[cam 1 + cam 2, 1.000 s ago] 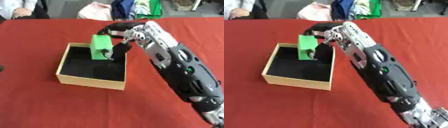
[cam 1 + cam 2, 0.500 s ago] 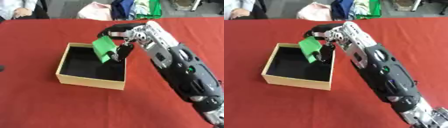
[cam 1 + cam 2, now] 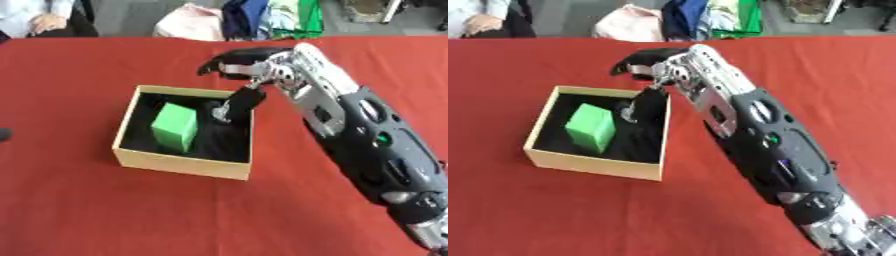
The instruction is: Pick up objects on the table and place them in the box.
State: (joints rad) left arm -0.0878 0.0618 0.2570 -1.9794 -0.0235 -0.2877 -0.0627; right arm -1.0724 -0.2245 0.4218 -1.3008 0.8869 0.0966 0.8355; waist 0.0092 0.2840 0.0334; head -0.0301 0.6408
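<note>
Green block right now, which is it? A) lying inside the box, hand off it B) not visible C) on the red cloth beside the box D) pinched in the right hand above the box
A: the green block lies on the dark floor of the box, and the right hand is apart from it, fingers spread over the box's right wall.

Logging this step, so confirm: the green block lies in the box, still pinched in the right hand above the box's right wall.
Not pinched. In the left eye view the green block lies in the box, apart from the right hand, whose fingers hold nothing above the right wall.
</note>
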